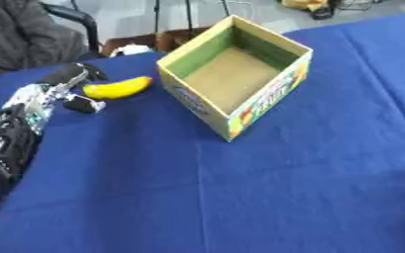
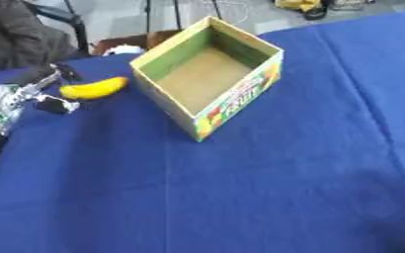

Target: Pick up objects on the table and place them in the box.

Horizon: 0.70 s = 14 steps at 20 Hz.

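Banana [image 1: 118, 87] beside left robot hand [image 1: 78, 79], fingers unclear | box [image 1: 237, 120] empty | forearm fuller left-eye

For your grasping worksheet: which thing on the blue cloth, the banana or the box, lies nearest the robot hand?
The banana: its end lies right beside the left robot hand. The open box stands further right.

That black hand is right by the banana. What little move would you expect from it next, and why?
Probably closing its fingers round the banana. The left hand sits at the banana's near end, one part above it and one below, but does not seem to hold it yet. The banana lies on the blue table, just left of the box, which looks empty. A short lift rightward would follow.
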Available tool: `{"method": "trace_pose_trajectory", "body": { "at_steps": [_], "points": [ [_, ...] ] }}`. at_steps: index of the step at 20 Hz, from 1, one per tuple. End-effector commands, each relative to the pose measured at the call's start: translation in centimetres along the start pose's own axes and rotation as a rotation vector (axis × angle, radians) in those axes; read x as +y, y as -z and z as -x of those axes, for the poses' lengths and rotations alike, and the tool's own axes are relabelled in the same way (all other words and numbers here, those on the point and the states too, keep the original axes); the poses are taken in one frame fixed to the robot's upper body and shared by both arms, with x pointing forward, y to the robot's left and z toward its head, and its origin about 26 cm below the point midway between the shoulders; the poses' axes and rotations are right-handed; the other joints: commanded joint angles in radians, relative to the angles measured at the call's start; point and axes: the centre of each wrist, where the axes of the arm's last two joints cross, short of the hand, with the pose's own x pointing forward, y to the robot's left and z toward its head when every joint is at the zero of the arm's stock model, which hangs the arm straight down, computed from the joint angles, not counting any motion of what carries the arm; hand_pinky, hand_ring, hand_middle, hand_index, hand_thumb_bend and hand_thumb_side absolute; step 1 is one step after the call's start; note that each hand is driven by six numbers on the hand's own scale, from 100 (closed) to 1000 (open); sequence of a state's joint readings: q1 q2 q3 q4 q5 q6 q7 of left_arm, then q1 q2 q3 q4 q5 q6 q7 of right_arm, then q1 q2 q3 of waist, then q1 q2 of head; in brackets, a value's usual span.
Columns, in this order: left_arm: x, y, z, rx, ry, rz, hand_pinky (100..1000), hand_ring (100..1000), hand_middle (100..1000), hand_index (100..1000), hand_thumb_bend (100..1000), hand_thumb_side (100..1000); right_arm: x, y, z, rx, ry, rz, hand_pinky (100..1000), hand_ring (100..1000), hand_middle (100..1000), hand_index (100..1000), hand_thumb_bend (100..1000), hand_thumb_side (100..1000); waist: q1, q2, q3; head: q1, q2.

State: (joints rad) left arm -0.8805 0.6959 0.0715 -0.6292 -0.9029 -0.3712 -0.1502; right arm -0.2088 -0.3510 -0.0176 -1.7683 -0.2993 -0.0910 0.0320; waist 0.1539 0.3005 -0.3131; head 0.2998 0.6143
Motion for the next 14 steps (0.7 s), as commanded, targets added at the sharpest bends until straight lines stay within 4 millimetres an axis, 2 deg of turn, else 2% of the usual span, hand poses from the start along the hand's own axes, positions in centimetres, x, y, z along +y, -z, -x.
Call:
{"method": "trace_pose_trajectory", "body": {
  "at_steps": [1,14],
  "points": [
    [2.23,-0.23,0.35,-0.007,0.024,-0.049,794,835,775,823,444,282,-0.06,0.37,-0.65,-0.025,-0.016,-0.012,577,708,687,725,100,894,-0.003,-0.013,-0.002,0.014,-0.008],
    [1.44,-0.24,0.32,-0.003,0.038,-0.002,769,797,713,787,384,241,0.02,0.5,-0.76,-0.031,-0.018,-0.016,577,708,682,724,100,894,-0.005,0.001,-0.012,0.026,-0.015]
  ]
}}
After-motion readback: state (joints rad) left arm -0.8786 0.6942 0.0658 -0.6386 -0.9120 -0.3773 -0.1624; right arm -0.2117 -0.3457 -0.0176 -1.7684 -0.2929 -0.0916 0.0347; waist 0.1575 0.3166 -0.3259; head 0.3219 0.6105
